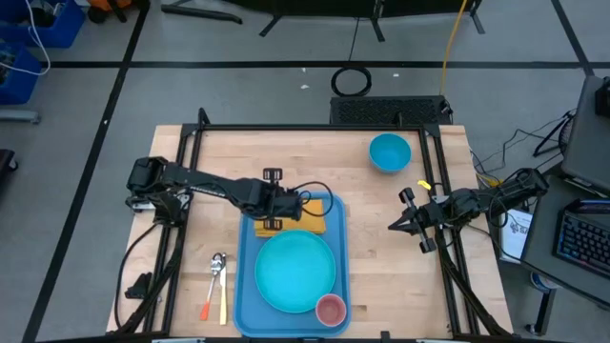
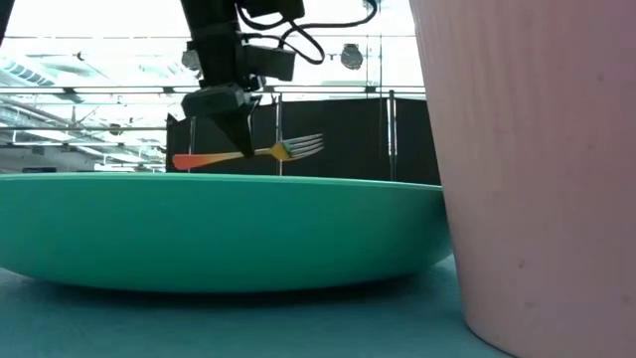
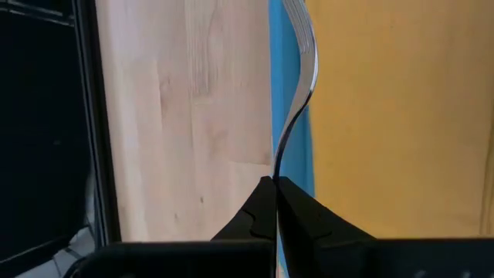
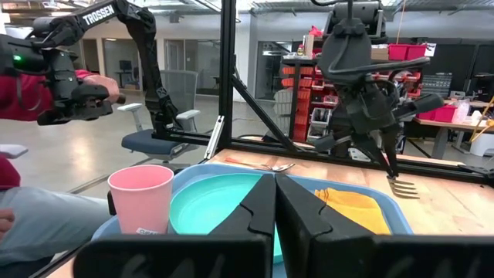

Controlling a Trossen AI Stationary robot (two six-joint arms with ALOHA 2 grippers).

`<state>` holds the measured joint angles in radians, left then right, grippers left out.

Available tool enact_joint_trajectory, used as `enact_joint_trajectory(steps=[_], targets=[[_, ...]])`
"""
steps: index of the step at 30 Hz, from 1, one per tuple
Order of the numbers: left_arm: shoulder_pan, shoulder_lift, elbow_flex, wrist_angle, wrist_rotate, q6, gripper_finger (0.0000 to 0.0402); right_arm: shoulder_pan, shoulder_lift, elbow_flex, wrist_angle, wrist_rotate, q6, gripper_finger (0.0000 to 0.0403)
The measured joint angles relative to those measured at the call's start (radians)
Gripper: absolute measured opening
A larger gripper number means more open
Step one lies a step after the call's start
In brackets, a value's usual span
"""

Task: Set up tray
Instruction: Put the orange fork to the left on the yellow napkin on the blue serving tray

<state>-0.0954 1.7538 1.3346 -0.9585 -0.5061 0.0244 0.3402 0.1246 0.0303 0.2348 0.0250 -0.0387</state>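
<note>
Grey floor with black lines surrounds a wooden table [image 1: 191,162] framed by a black rig. Beyond it, the right wrist view shows an open workshop with shelves, red bins and an office chair; a person's red sleeve [image 4: 19,96] shows at that view's edge.

Tray [image 1: 246,286]: blue, lying flat on the table's near-centre, between the two arms.

Plate [image 1: 295,272]: turquoise, round, resting on the tray and filling most of its width.

Napkin [image 1: 319,221]: yellow, folded, on the tray's far end, just beyond the plate.

Bowl [image 1: 389,152]: blue, on the table's far right, well apart from the tray.

Cup [image 1: 330,309]: pink, upright on the tray's near right corner, just beside the plate.

Spoon [image 1: 216,267] and a knife [image 1: 224,305] with orange and yellow handles: on the table left of the tray, near each other.

Left gripper [image 1: 283,202]: above the tray's far left corner, beside the napkin, clenched on a fork [image 2: 253,154]. The fork is held level in the air, clear of the tray, tines pointing away from the fingers.

Right gripper [image 1: 396,227]: fingers pressed together, grasping nothing, poised over the table right of the tray.
</note>
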Motion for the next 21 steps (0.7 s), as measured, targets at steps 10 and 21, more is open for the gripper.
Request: enact_joint_trajectory(steps=[10,21], targets=[[0.027,0.015,-0.016,0.065,0.034,0.079,0.0,0.0,0.0,0.0,0.0,0.0,0.0,0.0],[0.04,0.071,-0.05,0.138,0.058,0.145,0.0,0.0,0.0,0.0,0.001,0.0,0.0,0.0]])
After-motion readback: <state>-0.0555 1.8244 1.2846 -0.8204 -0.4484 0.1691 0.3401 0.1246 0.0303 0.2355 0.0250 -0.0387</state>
